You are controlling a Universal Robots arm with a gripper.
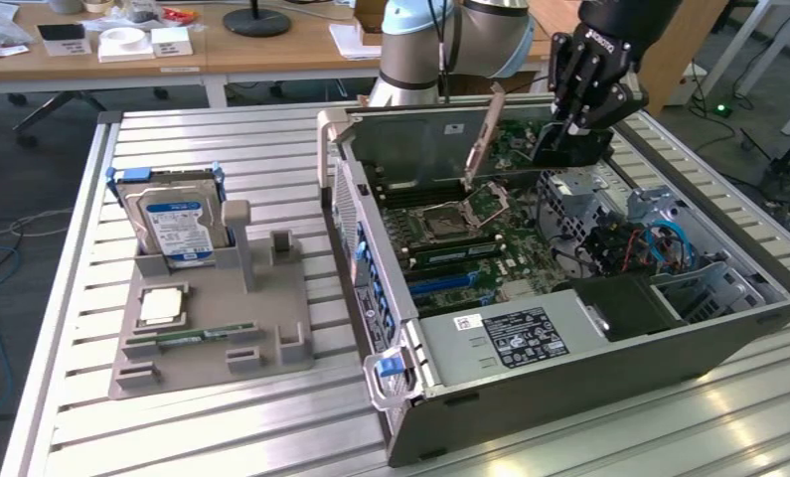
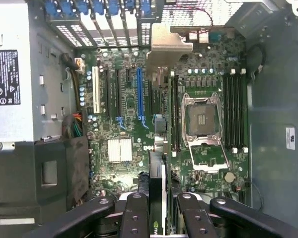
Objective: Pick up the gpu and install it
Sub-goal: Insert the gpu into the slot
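The gpu [image 1: 564, 154] hangs in my gripper [image 1: 577, 127] over the far end of the open computer case [image 1: 368, 248]. My gripper [image 2: 159, 201] is shut on the card. In the wrist view the gpu [image 2: 157, 148] appears edge-on between the black fingers [image 2: 135, 213], with its silver end bracket [image 2: 166, 44] toward the case's slotted rear wall. It hovers above the motherboard [image 2: 119, 148], well clear of the blue expansion slot [image 2: 139, 94].
The CPU socket [image 2: 201, 119] stands open, flanked by memory slots [image 2: 236, 109]. The power supply [image 1: 528, 338] and a black shroud [image 2: 49, 173] fill the case's other end. A grey holder [image 1: 209, 338] at the exterior view's left carries a hard drive [image 1: 176, 224], a processor and a memory stick.
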